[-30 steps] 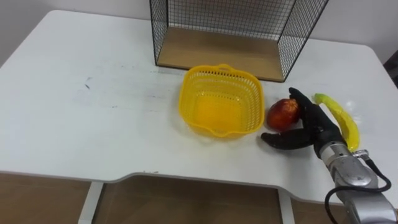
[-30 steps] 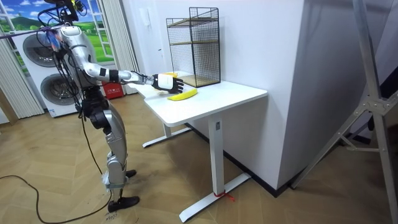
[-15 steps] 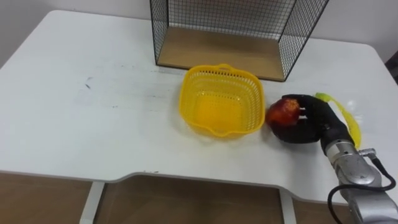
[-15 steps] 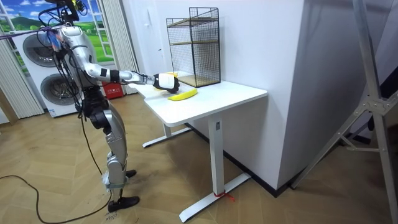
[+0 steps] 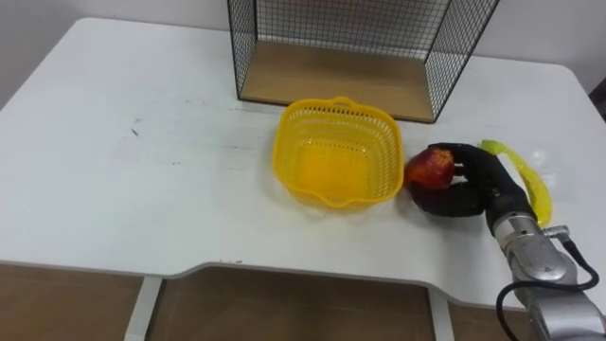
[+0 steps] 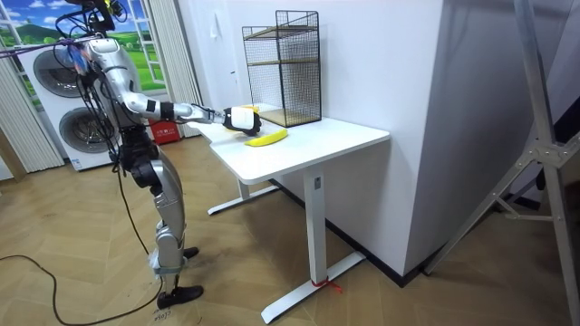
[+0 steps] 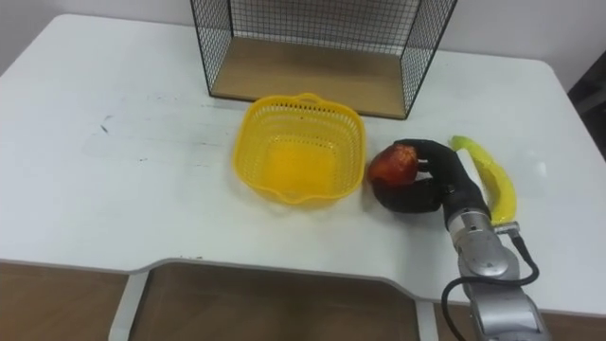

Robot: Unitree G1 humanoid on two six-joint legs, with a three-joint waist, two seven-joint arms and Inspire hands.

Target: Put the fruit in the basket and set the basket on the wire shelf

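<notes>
Left eye view puts the right robot hand (image 5: 481,185) nearest, coming in from the lower right and lying over the white worktop (image 5: 142,161) just right of the yellow basket (image 5: 289,156). Its dark fingers and thumb are curled round a red apple (image 5: 431,169), gripping it from the side away from the basket. The apple sits close beside the basket's right wall, outside it; whether it rests on the worktop or is raised a little cannot be told. A yellow banana (image 5: 537,192) lies on the worktop further right of the basket, just beyond the robot hand and partly hidden by it. The basket stands upright on the worktop. Behind the basket, near its far rim, stands the black wire shelf (image 5: 331,80) with a wooden floor. Room view shows the robot standing upright at the worktop's end on the room view's left, its right arm stretched out over the worktop toward the basket.
</notes>
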